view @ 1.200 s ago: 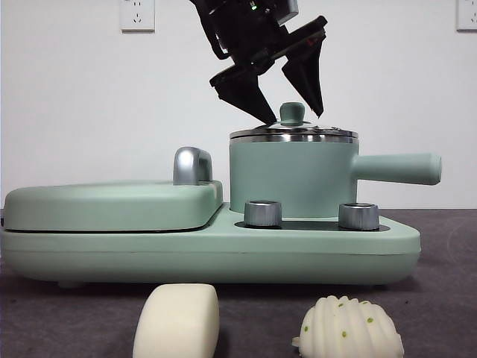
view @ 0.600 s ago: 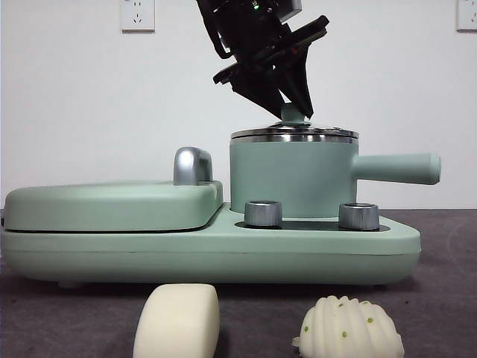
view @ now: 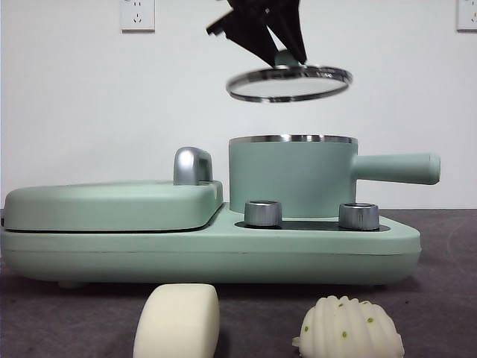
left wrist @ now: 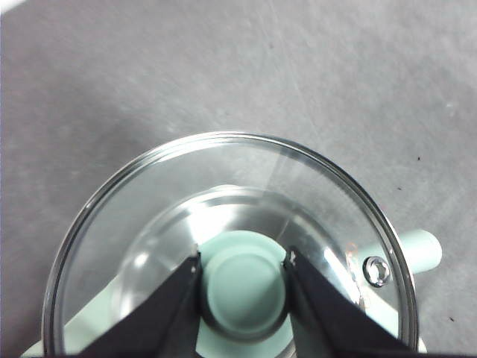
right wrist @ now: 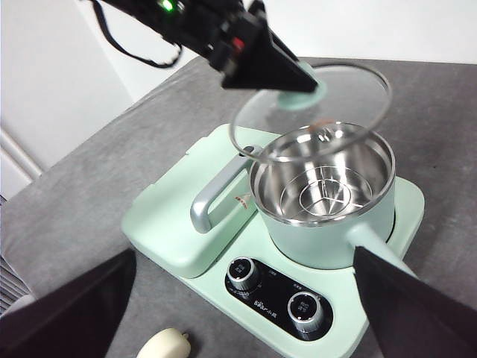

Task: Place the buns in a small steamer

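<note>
Buns (view: 177, 321) (view: 349, 328) lay on the desk (view: 447, 298) in front of the small steamer (view: 292, 175), whose mouth stood uncovered for loading. Left tool (left wrist: 242, 261) pinched the lid (view: 289, 83) knob, holding it above. Right tool (right wrist: 238, 298) hung spread, empty.
</note>
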You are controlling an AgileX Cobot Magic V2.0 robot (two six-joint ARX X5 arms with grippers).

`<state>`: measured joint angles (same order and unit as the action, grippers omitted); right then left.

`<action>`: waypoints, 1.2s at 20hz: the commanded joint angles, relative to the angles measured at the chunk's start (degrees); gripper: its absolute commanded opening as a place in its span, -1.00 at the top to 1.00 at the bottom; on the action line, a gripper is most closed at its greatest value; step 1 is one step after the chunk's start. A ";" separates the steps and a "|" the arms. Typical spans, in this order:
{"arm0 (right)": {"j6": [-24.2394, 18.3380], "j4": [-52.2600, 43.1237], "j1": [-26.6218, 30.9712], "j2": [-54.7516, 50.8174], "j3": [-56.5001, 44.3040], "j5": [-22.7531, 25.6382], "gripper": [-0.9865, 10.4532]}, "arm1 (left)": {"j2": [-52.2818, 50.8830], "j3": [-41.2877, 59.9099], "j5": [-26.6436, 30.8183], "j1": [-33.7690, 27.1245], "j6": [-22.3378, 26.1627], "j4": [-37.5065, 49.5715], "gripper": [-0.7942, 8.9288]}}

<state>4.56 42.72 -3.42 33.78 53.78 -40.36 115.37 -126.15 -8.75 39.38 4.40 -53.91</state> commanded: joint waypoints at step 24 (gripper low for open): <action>31.28 -4.94 -58.25 45.20 6.67 30.49 0.02 | 0.37 -5.49 0.00 -26.05 4.04 -4.33 0.80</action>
<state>34.02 38.24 -60.99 78.22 59.53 -10.09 115.37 -129.16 -8.69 12.82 7.94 -59.75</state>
